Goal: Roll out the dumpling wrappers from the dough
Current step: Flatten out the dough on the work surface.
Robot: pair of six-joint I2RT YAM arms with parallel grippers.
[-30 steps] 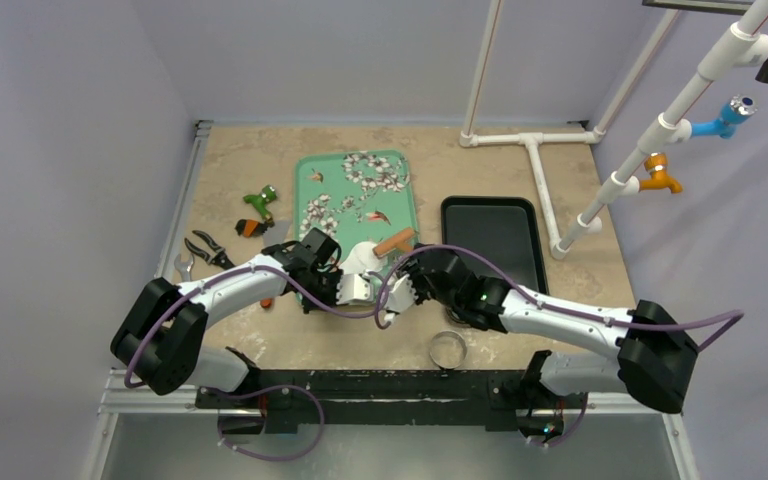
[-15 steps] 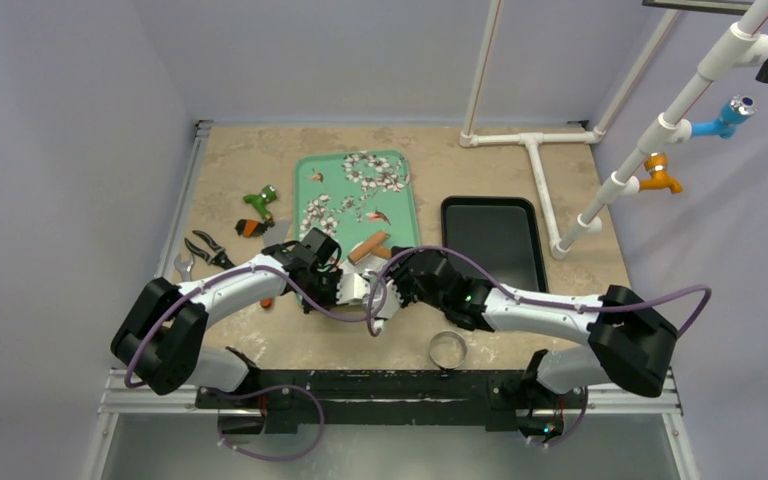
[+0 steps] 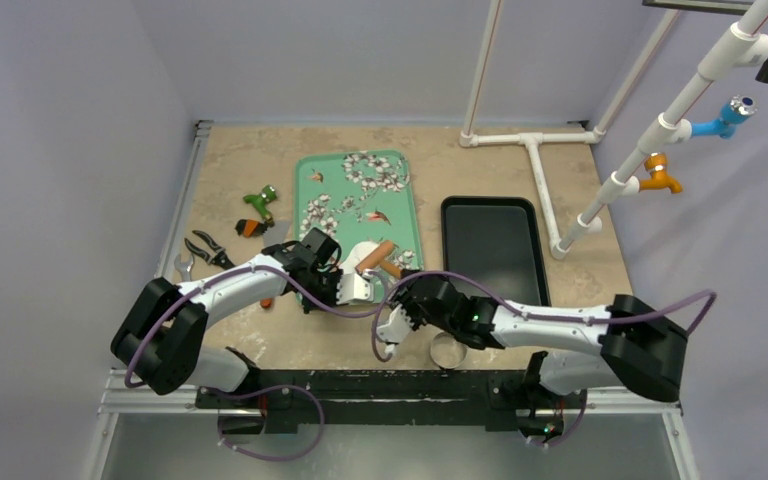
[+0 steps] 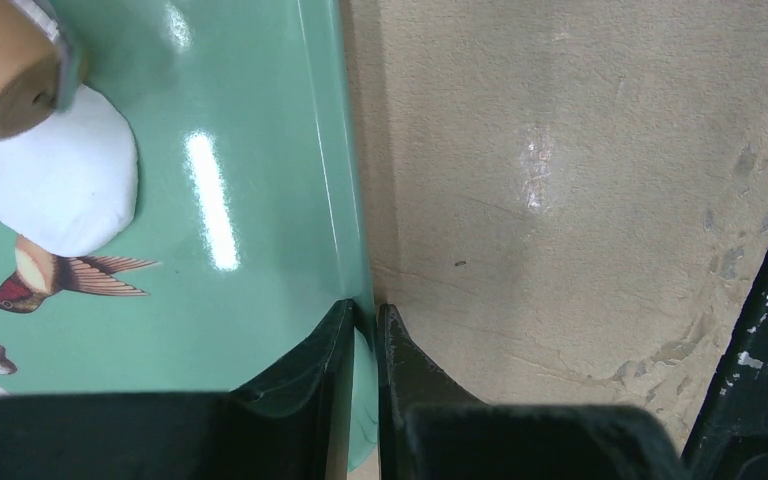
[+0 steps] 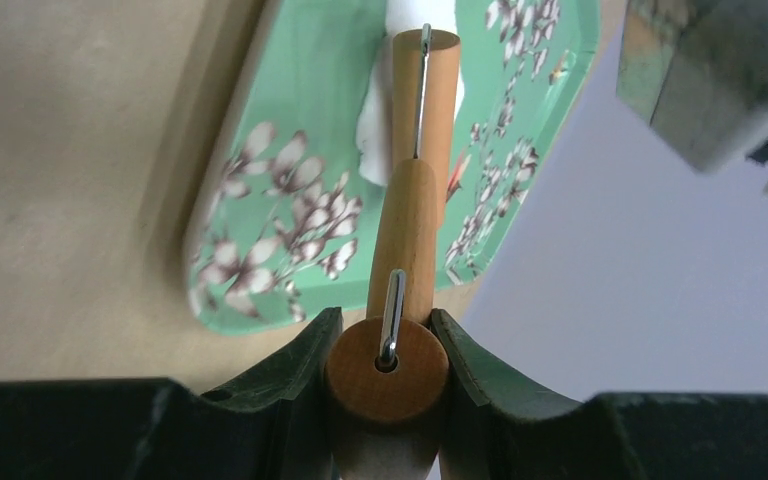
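The floral green tray (image 3: 332,195) holds the dough (image 4: 60,190), a white lump by the near rim, which the left gripper (image 4: 365,325) pinches. Tabletop (image 4: 560,200) lies just beyond that rim. The right gripper (image 5: 385,325) clamps the wooden rolling pin (image 5: 415,220) by its handle, with the roller over the dough.

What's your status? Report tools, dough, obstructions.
Left tool shut on green tray rim. Right tool shut on rolling pin handle. Roller on dough, on tray. Off its path: metal ring cutter by right arm.
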